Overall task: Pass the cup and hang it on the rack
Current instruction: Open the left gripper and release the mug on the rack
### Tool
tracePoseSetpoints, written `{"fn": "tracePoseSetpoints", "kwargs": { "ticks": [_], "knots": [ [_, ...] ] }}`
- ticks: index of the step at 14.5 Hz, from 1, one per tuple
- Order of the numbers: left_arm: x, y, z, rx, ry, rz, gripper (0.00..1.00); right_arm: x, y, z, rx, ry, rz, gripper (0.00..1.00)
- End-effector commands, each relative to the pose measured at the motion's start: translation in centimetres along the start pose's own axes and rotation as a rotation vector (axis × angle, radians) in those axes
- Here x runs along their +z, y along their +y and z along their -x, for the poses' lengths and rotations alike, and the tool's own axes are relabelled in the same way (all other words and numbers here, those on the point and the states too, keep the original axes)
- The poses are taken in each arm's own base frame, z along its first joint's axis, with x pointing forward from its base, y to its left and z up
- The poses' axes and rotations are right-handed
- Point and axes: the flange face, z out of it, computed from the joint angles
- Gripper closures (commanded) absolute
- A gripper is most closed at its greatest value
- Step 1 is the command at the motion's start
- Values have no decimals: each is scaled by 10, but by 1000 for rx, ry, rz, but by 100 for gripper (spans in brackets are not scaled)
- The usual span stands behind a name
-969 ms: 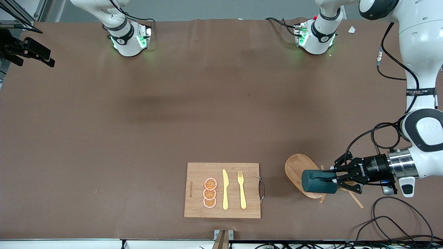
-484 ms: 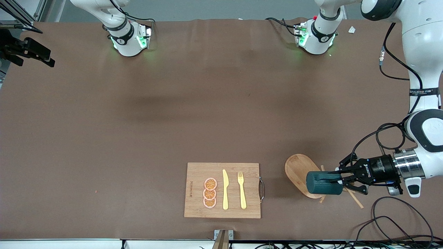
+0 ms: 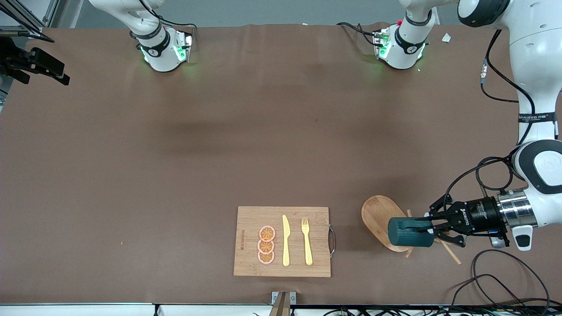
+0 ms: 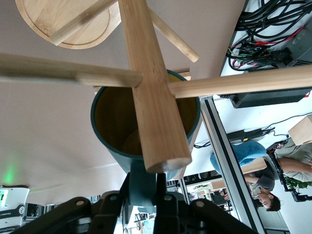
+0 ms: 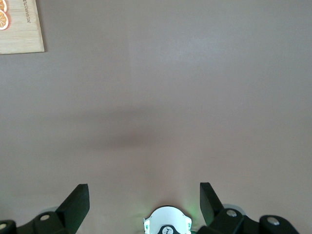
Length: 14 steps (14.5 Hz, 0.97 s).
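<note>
Teal cup [image 3: 407,232], on its side, handle clamped in left gripper [image 3: 432,228], mouth toward rack [image 3: 381,221] post so a peg can likely catch the handle. Cup hangs over rack's oval base, w/ pegs crossing its rim. Handle mostly hidden by fingers [image 4: 158,192]. Right gripper [image 5: 144,196] waits, spread empty over bare table; cutting board [image 3: 282,241] nearby.

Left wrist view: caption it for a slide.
Left claw shut on the cup handle, beside the rack post.
</note>
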Motion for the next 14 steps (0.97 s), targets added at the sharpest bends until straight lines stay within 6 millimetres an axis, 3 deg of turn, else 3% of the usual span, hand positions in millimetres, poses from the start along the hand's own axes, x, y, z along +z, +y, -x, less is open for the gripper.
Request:
{"fn": "tracePoseSetpoints", "kwargs": {
  "ticks": [1, 4, 6, 9, 12, 14],
  "knots": [
    [-2, 1, -1, 10, -22, 16, 96, 0, 1, 6, -4, -1, -7, 0],
    [-1, 1, -2, 8, -22, 15, 93, 0, 1, 6, -4, -1, -7, 0],
    [0, 0, -3, 6, -23, 14, 84, 0, 1, 6, -4, -1, -7, 0],
    [1, 0, -5, 2, -22, 12, 49, 1, 1, 7, -4, -4, -7, 0],
    [-1, 1, -3, 7, -21, 15, 1, 1, 1, 7, -3, -4, -7, 0],
    [-3, 2, 0, 7, -21, 19, 0, 1, 2, 6, -1, -4, -8, 0]
  ]
}}
